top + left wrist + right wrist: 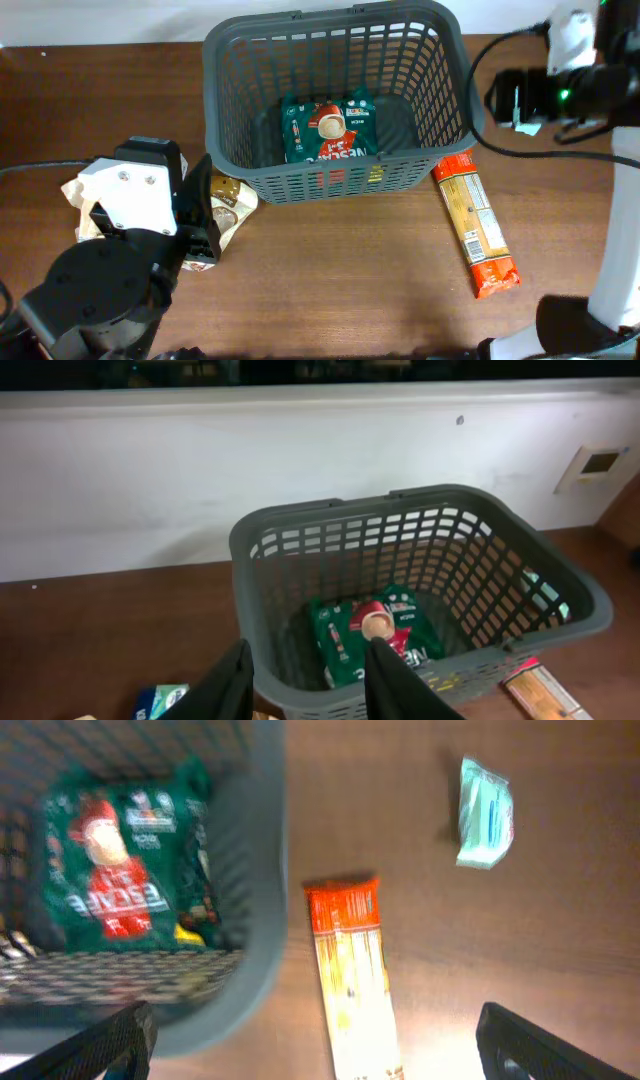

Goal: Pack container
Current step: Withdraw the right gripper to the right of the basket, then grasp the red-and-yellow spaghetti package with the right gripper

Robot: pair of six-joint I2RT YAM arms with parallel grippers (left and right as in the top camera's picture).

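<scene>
Your container (pixel 335 182), the dark grey slotted basket, stands at the far middle of the wooden table (pixel 340 280). A green Nescafé packet (pixel 328 130) lies flat on its base, close to the near wall.

Your left gripper (pixel 310 665) sits near and left of the basket, pointing towards it. Its fingers (pixel 238 678) stand a moderate way apart, and nothing shows between the tips. From overhead, a brown and white packet (pixel 232 205) lies on the table just beside the basket's near left corner, partly under this arm. In the left wrist view a small blue-green packet (pixel 160 700) lies on the table left of the fingers.

Your right gripper (pixel 325 1045) hangs to the right of the basket with its jaws spread wide and empty. Below it, a long orange and yellow pasta packet (pixel 350 980) lies on the table just beside the basket's right near corner, running towards you. A small pale blue packet (pixel 485 812) lies further right, well apart from the pasta
</scene>
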